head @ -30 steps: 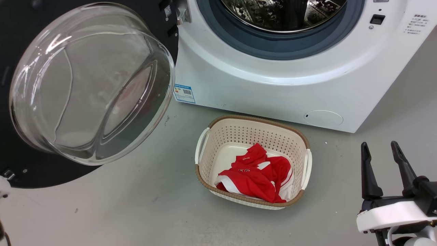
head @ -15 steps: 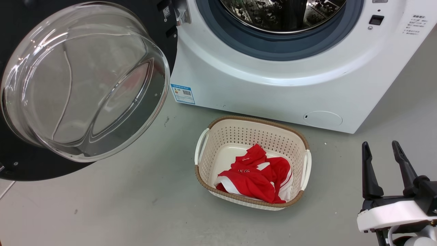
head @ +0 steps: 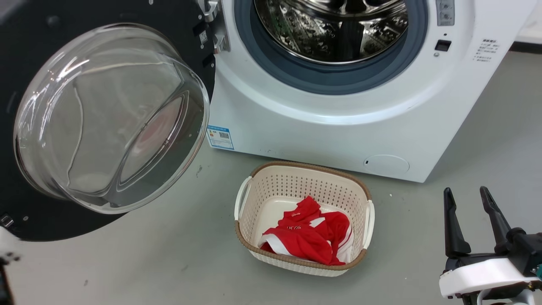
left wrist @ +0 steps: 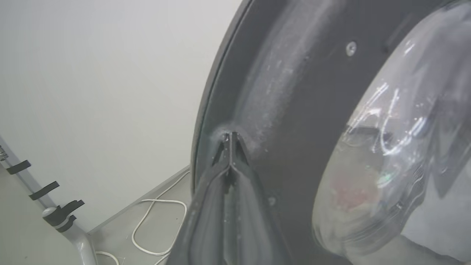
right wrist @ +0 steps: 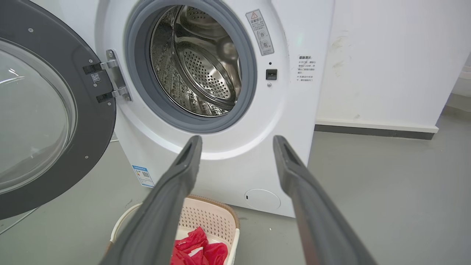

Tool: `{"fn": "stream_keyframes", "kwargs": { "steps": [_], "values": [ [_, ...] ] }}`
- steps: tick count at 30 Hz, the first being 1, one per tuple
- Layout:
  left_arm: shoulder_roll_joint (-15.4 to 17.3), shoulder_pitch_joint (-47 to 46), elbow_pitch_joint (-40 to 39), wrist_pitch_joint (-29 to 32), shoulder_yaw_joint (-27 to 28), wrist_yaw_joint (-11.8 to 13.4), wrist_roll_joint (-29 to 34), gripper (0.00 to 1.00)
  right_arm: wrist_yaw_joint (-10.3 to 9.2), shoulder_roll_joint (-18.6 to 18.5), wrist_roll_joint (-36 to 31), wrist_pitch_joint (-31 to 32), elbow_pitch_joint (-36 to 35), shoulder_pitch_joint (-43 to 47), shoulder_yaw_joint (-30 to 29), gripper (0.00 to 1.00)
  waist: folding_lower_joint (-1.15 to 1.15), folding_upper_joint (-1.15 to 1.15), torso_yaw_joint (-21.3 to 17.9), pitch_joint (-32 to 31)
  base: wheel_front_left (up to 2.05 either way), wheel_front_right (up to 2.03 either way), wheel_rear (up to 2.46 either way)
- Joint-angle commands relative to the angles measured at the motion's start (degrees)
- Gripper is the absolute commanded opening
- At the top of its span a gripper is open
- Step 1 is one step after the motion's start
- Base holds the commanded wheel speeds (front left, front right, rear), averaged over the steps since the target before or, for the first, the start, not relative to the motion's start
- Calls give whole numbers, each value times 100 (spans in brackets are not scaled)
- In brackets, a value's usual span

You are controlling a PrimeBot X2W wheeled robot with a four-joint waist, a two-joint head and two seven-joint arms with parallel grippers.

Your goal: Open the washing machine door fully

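Washing machine door (head: pixel 108 120) wide — closed left end effector (left wrist: pixel 230 135) touching it

The grey floor (head: pixel 169 262) bears the washing machine (head: pixel 322 127), laundry basket (head: pixel 296 186) and white cable (left wrist: pixel 162 200).

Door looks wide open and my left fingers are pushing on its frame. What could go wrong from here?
1. The left gripper is shut, with just its tips against the washing machine door's smooth black frame near the rim; they may slip off the edge.
2. A white cable lies on the floor beyond the door; the arm might snag it if it overshoots.
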Motion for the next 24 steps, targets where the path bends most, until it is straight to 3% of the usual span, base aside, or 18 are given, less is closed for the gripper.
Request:
{"fn": "stream_keyframes", "kwargs": {
  "steps": [1, 10, 19, 24],
  "values": [
    [-187, 247, -317, -19, -61, 62, 164, 0, -2, 15, 54, -38, -6, 45, 3, 100, 0, 0, -27, -101, 0, 0, 0],
    [-859, 1002, -1791, -16, -638, 367, 763, 0, -3, 15, -4, -23, -58, 101, 23, 100, 0, 0, -203, -262, 0, 0, 0],
    [-1269, 712, -2211, 134, -1510, 196, 1060, 0, -3, 15, -54, 22, -109, 18, 9, 100, 0, 0, -568, -286, 0, 0, 0],
    [-1485, 498, -2047, 98, -1789, 98, 1104, 56, -2, 15, -109, 58, -98, -38, 99, 100, 0, 0, -894, -316, 0, 0, 0]
  ]
}}
